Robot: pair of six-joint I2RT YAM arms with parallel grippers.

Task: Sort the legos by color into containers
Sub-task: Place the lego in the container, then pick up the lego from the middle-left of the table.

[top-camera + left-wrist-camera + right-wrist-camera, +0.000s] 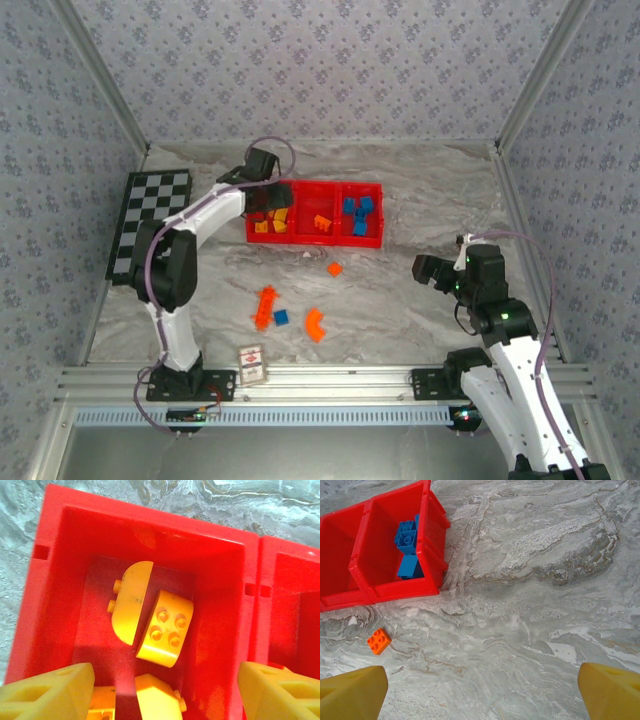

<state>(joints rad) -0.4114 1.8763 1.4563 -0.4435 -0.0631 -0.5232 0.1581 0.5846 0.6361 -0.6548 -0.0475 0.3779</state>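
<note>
Lying directly beneath the left gripper (162,682): yellow bricks (166,628), four at least, one rounded and one showing four studs, loose on the floor of the left end compartment of the red tray (55,580). Left gripper's fingers (47,692) stand wide apart over that compartment, nothing between them, touching no brick. Middle compartment, just to that gripper's right: orange bricks (322,222). Far compartment, beyond it: blue bricks (357,212), several, spread across the floor. Loose on the table (420,200), nearer the arm bases than the tray: small orange brick (334,269), ahead and to the left of the right gripper (430,270); long orange brick (265,306), single blue brick (281,317) beside it, and curved orange brick (315,323), all well apart from both grippers. Right gripper hangs above bare marble, fingers (350,692) spread fully, holding nothing. White card (251,362) at the near edge by the left base. Checkerboard (150,222) to the left of the left arm.
</note>
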